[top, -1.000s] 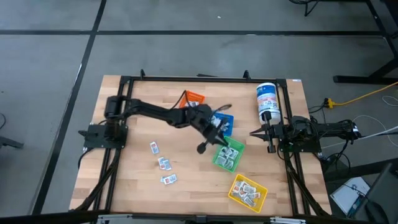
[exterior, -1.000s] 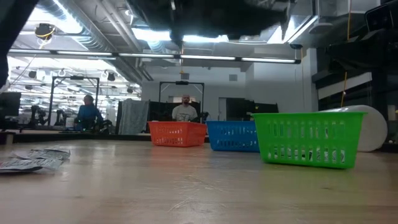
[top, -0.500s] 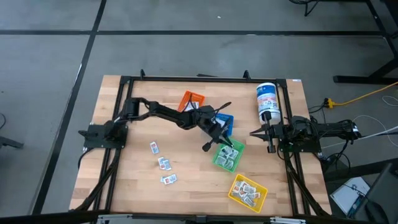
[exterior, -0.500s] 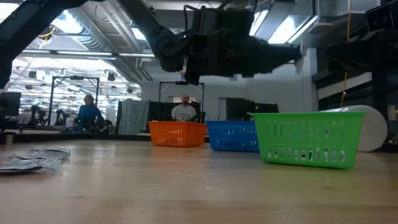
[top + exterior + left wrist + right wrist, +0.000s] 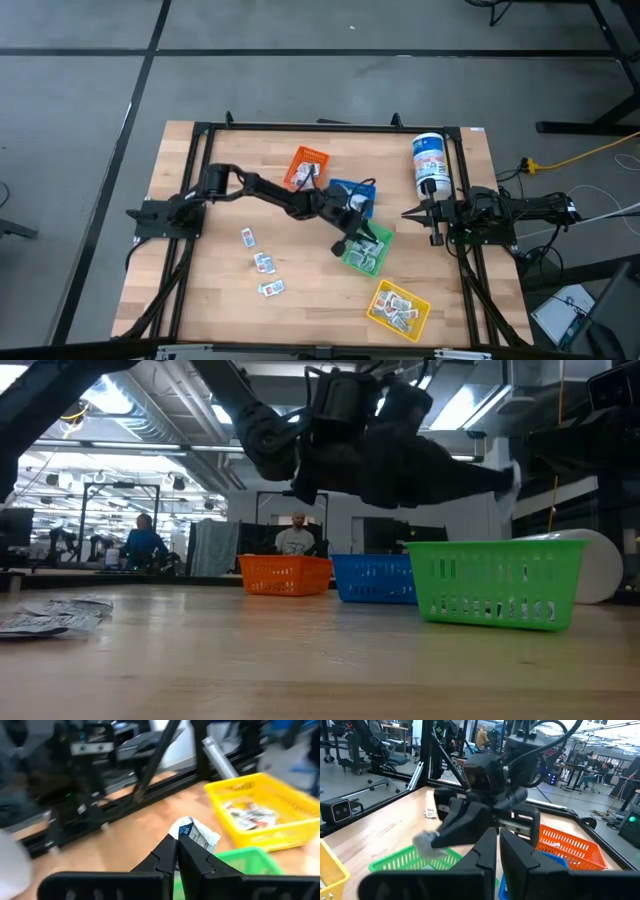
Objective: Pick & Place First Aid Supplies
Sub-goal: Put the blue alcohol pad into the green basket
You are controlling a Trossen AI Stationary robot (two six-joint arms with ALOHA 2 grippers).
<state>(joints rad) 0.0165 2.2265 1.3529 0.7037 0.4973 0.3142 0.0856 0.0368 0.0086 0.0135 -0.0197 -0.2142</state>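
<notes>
My left gripper (image 5: 350,240) reaches out over the green bin's (image 5: 367,252) left rim and is shut on one first aid packet (image 5: 195,831), small, white, with blue and grey print. The low view shows that packet (image 5: 511,480) in the air above the green bin (image 5: 495,582). Three more packets (image 5: 263,262) lie flat on the wood at the front left. My right gripper (image 5: 435,215) waits, shut, at the table's right edge beside the white canister (image 5: 430,165). My left gripper pinches the packet's near edge (image 5: 184,833) between its two fingertips. The rest of the crumpled packet sticks out past them. The fingers come nearly level from the table's left. The packet is lifted clear, above the green bin.
An orange bin (image 5: 307,165) and a blue bin (image 5: 355,192) stand behind the green one. A yellow bin (image 5: 398,307) with several packets sits at the front right. A black frame (image 5: 330,127) runs around the table. People are in the room beyond the table (image 5: 297,538).
My left gripper has sunk with the packet and reached farther toward the table's right edge, coming low over the green bin. The packet stays pinched at its fingertips.
</notes>
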